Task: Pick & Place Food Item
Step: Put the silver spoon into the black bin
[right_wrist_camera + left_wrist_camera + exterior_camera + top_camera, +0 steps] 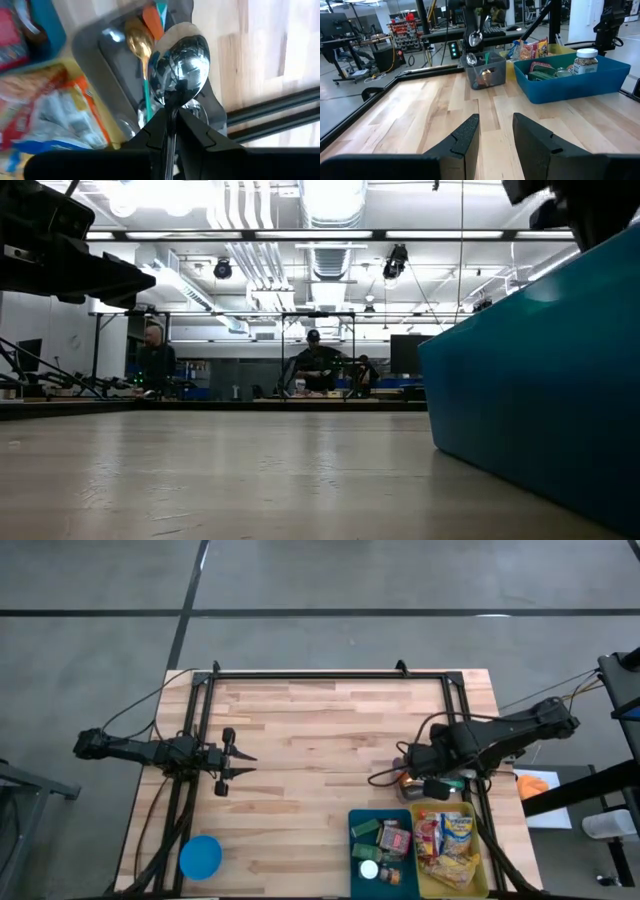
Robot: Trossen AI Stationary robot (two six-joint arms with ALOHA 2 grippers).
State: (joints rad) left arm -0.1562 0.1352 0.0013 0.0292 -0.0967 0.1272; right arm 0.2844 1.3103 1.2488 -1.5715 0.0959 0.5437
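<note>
My right gripper (171, 114) is shut on a silver spoon (182, 65) and points down over the grey utensil holder (420, 783) at the table's right. From the left wrist view the spoon (475, 37) hangs just above that holder (486, 72). A gold spoon (139, 42) and orange and teal utensils stand in the holder. Food packets lie in the blue bin (357, 840) and snack bags in the yellow bin (482, 875) near the front edge. My left gripper (496, 135) waits open and level at the table's left (238, 764). My right gripper pinches the spoon's handle (172, 111) just behind the bowl between its two fingers. The fingers come from above, pointing down, and lie along the handle. The bowl (475, 38) sticks out below the fingertips, clear of the grey holder.
A blue round dish (200, 857) sits at the front left corner. A jar (585, 60) stands in the blue bin. A black frame (330, 675) runs along the far and side edges. Bare wood lies between the two arms. People sit at benches beyond the table.
</note>
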